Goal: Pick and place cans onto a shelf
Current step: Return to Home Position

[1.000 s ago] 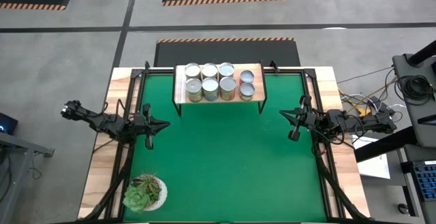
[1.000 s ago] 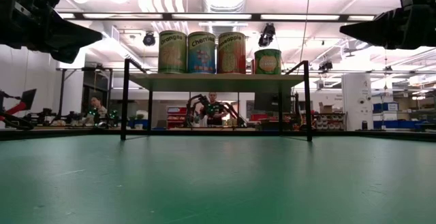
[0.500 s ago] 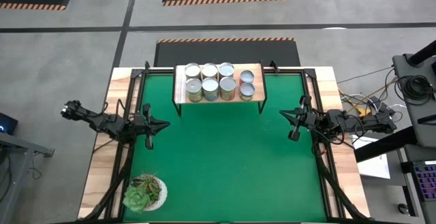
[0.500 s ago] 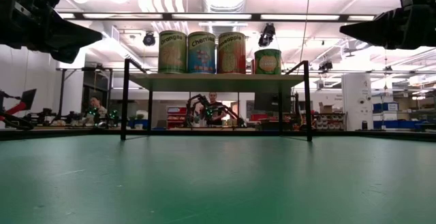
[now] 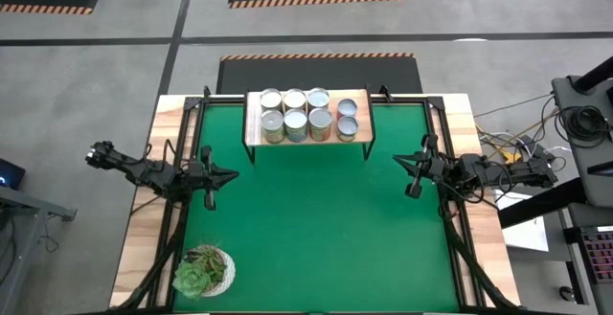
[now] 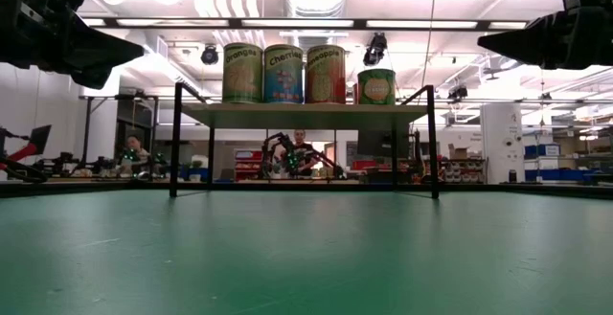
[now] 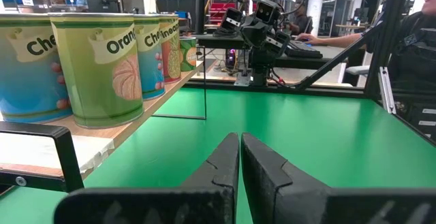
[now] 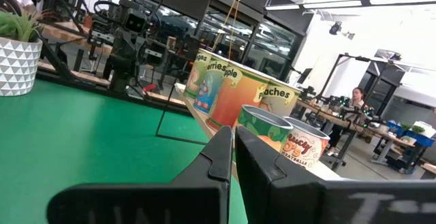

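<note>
- High view: all eight cans are standing upright on the shelf at the far edge of the green tabletop, in two rows of three with two more at the shelf's right end. The cans in the two rows are sitting so close that they look to be touching. The left gripper is hovering by the left edge and the right gripper by the right edge, both well apart from the shelf and carrying nothing. A potted succulent is sitting in the near left corner.
- Low view: four cans are showing along the shelf's front, three tall and one shorter, all sitting flat. Both grippers are hanging high at the picture's upper corners.
- Left wrist view: the left gripper's fingers are lying pressed together, empty. The cans' printed sides are looking smooth and glossy, so I am judging them rigid, fairly weighty if full, and apt to slip under a light pinch.
- Right wrist view: the right gripper's fingers are likewise meeting, empty. Any hold would be going best across a can's side at mid-height, on opposite faces. The tight packing is leaving little finger room, so an end can is looking easiest to reach.
</note>
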### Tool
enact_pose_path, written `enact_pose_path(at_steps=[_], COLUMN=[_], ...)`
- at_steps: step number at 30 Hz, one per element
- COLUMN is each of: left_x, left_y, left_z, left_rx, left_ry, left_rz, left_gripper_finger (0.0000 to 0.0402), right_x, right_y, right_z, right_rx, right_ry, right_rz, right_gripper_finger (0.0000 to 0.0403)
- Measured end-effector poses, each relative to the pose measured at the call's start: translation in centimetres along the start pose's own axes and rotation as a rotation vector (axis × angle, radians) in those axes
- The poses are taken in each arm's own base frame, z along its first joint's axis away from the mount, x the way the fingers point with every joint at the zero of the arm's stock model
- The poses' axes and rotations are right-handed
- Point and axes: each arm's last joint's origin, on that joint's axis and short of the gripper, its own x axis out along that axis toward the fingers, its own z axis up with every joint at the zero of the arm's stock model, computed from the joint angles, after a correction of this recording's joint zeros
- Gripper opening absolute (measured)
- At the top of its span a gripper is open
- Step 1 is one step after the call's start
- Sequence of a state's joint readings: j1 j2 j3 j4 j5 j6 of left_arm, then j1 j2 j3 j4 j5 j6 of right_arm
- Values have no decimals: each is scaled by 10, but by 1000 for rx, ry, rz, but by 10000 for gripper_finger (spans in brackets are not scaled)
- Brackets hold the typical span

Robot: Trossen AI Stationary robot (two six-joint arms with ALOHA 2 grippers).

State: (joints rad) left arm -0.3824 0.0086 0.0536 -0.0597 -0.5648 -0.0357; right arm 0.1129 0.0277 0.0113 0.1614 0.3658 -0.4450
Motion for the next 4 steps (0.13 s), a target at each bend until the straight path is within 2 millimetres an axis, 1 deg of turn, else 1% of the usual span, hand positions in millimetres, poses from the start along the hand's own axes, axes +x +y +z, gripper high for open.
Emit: enact_pose_path(at_steps=[4], left_x=[0], left_y=[0], left_z=[0], left_rx=[0], left_ry=[0], left_rz=[0], left_gripper_finger=[0], right_x=[0], right_y=[0], right_z=[0], right_rx=[0], right_ry=[0], right_rz=[0], right_gripper_finger=[9])
